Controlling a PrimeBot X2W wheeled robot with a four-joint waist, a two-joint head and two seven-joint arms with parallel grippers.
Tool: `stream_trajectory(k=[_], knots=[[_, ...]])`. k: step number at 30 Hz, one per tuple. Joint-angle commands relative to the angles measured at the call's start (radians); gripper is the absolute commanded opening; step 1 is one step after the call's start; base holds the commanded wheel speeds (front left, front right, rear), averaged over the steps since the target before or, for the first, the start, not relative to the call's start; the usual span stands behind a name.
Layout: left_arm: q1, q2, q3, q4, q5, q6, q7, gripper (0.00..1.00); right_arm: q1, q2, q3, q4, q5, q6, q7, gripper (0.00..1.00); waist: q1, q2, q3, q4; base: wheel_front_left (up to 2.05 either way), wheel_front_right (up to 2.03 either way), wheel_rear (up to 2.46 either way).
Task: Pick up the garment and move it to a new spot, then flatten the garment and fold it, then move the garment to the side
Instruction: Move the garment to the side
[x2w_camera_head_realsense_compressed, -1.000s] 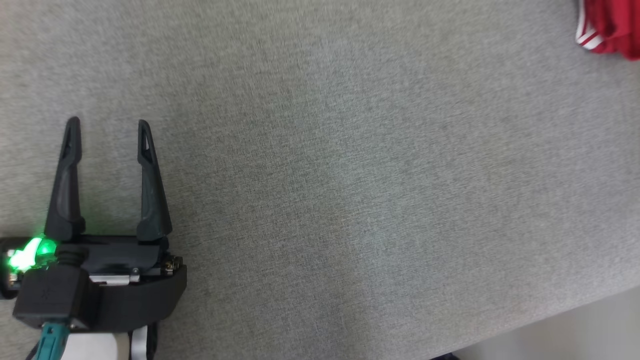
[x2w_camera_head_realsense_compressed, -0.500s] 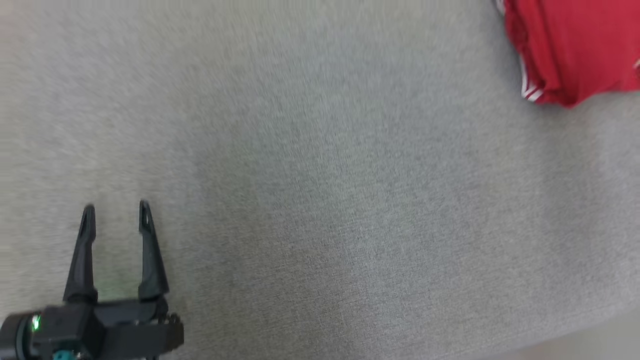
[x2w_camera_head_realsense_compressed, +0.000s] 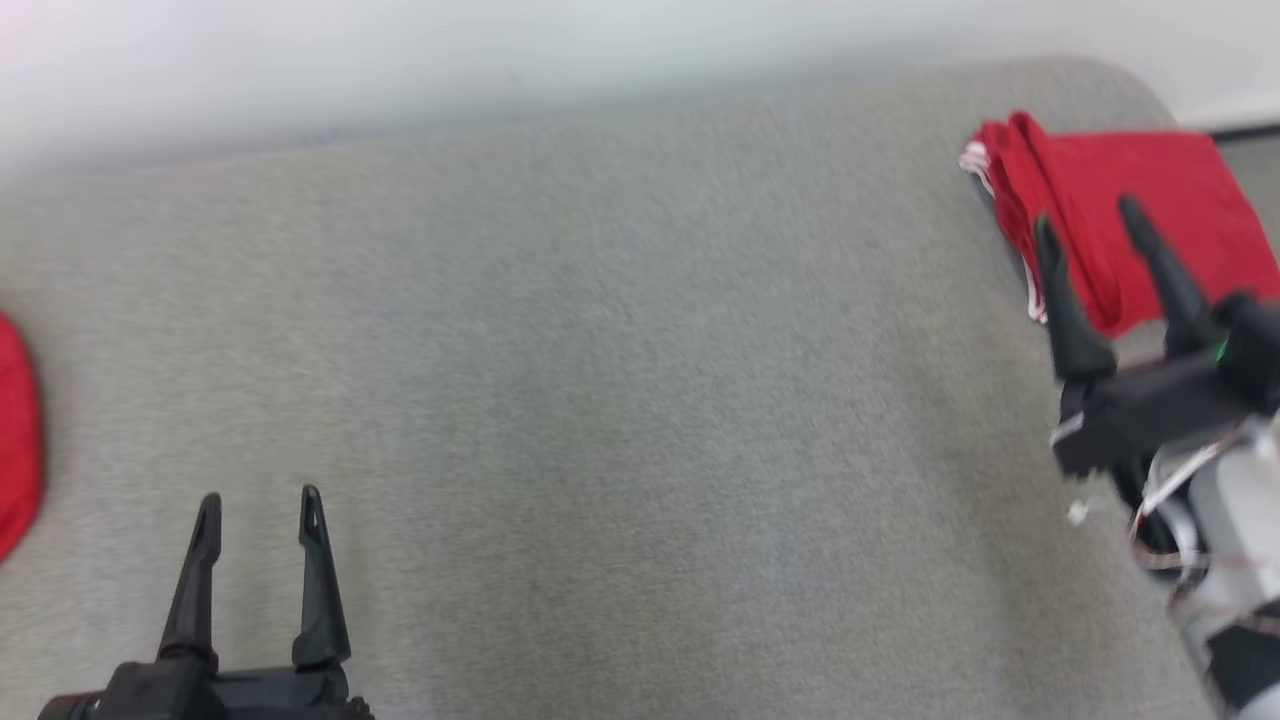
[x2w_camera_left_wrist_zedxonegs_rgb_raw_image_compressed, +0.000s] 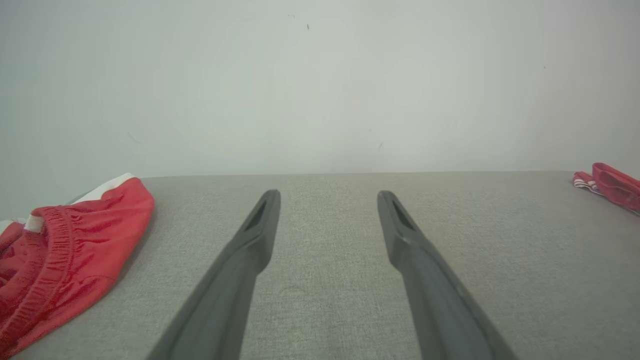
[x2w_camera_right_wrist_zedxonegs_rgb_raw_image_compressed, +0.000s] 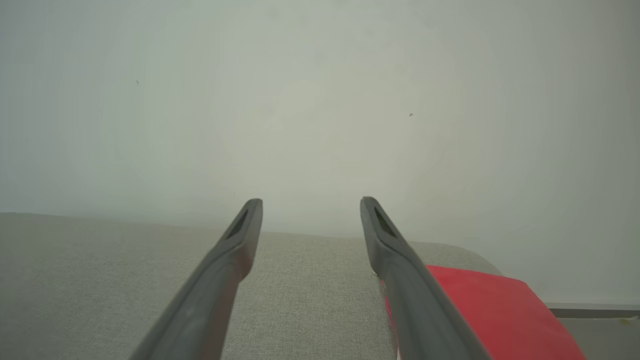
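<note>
A folded red garment with white stripes (x2w_camera_head_realsense_compressed: 1150, 190) lies at the far right end of the grey table (x2w_camera_head_realsense_compressed: 620, 400); it also appears as a flat red garment (x2w_camera_right_wrist_zedxonegs_rgb_raw_image_compressed: 490, 315) in the right wrist view and as a small red garment (x2w_camera_left_wrist_zedxonegs_rgb_raw_image_compressed: 612, 185) at the far right of the left wrist view. My right gripper (x2w_camera_head_realsense_compressed: 1088, 215) hovers at its near edge, open and empty (x2w_camera_right_wrist_zedxonegs_rgb_raw_image_compressed: 310, 201). A second, crumpled red garment with an elastic waistband (x2w_camera_left_wrist_zedxonegs_rgb_raw_image_compressed: 65, 250) lies at the table's left end (x2w_camera_head_realsense_compressed: 15, 440). My left gripper (x2w_camera_head_realsense_compressed: 261, 497) stands open over bare cloth (x2w_camera_left_wrist_zedxonegs_rgb_raw_image_compressed: 327, 196), right of that heap.
A pale wall (x2w_camera_head_realsense_compressed: 500, 50) runs close behind the table's far edge. The table's far right corner is rounded (x2w_camera_head_realsense_compressed: 1130, 80), with a dark strip of floor or skirting (x2w_camera_head_realsense_compressed: 1240, 130) beyond it.
The head camera has swung up, bringing the wall, the table's far edge and my right gripper into the picture. Both grippers stay open.
</note>
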Motion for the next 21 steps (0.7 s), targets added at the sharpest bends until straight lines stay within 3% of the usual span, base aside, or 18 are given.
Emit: stream_trajectory(k=[1,21], knots=[[0.020,-0.005,0.008,0.015,-0.002,-0.010,0.000,1.00,0.072,0.025,-0.029,-0.032,-0.014,-0.003,-0.001,1.00,0.0001,0.0000,-0.085,0.067,0.00,0.00,0.00],[0.057,-0.018,0.038,0.116,-0.009,-0.044,0.000,1.00,0.538,0.218,-0.166,-0.246,-0.065,-0.003,-0.001,1.00,0.0001,0.0000,-0.188,0.096,0.00,0.00,0.00]])
